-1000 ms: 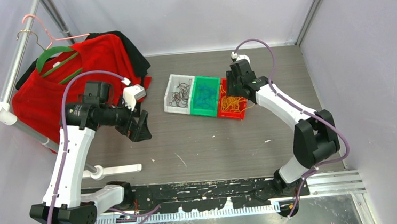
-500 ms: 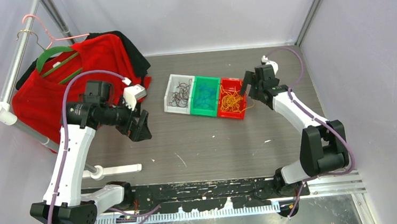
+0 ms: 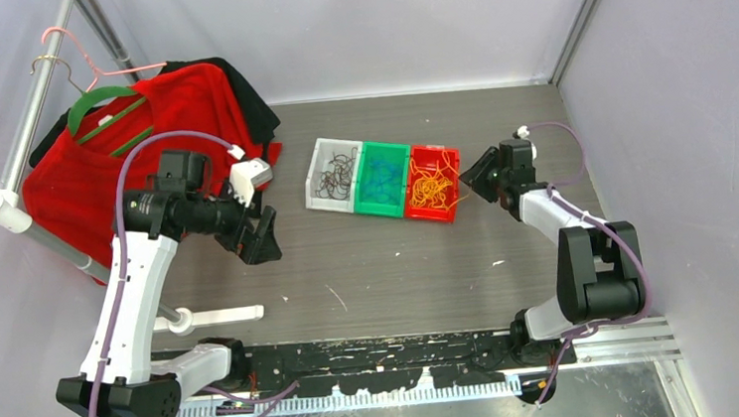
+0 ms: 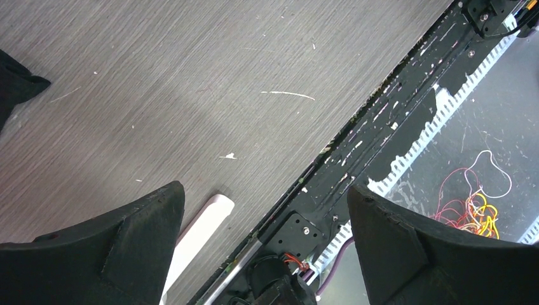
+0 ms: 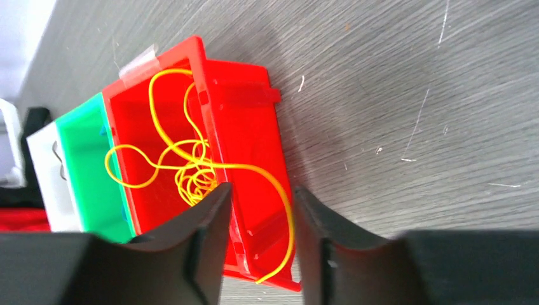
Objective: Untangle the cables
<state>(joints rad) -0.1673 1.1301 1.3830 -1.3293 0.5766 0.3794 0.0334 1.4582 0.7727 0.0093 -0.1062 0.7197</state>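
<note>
Glossy red plastic bin (image 5: pixel 245 127); smooth yellow cables (image 5: pixel 194 181); matt, scratched wood-grain tabletop (image 5: pixel 413 76).

No lettering, brand, number or sign can be read in any view. A pale strip of tape (image 5: pixel 141 60) on the rim of the red bin (image 5: pixel 248 127) shows no writing that can be made out.

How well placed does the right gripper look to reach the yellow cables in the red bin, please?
Probably yes: the right gripper hovers beside the red bin, jaws slightly apart, with nothing between it and the yellow cables; one strand loops over the bin's wall.
</note>
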